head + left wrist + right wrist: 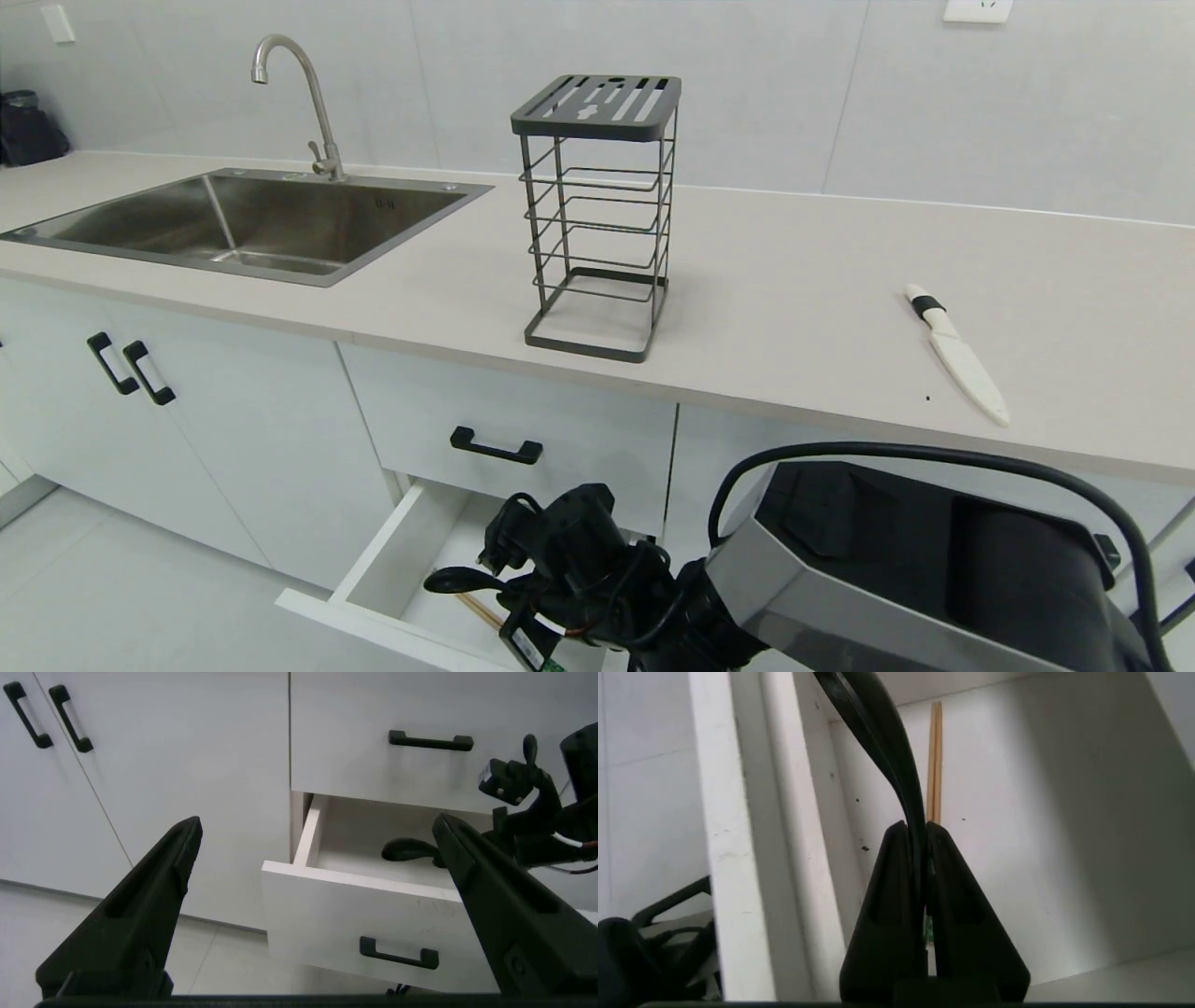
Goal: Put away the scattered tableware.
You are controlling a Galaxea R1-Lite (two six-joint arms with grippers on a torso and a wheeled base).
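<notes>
A black spoon (450, 581) hangs over the open lower drawer (372, 553), with my right gripper (509, 583) shut on its handle. Seen from the right wrist, the gripper (926, 849) clamps the dark handle (878, 728) above the white drawer floor, where wooden chopsticks (936, 756) lie. The chopsticks (481, 611) also show under the spoon in the head view. My left gripper (318, 826) is open and holds nothing, out in front of the drawer (374, 915); beyond it the spoon's bowl (406, 849) sits inside. A white knife (957, 355) with a black band lies on the counter's right side.
A dark wire knife rack (597, 215) stands mid-counter. To the left are a steel sink (252, 215) and its faucet (299, 93). A shut drawer with a black handle (496, 448) sits above the open one. Cabinet doors (187, 439) are shut at left.
</notes>
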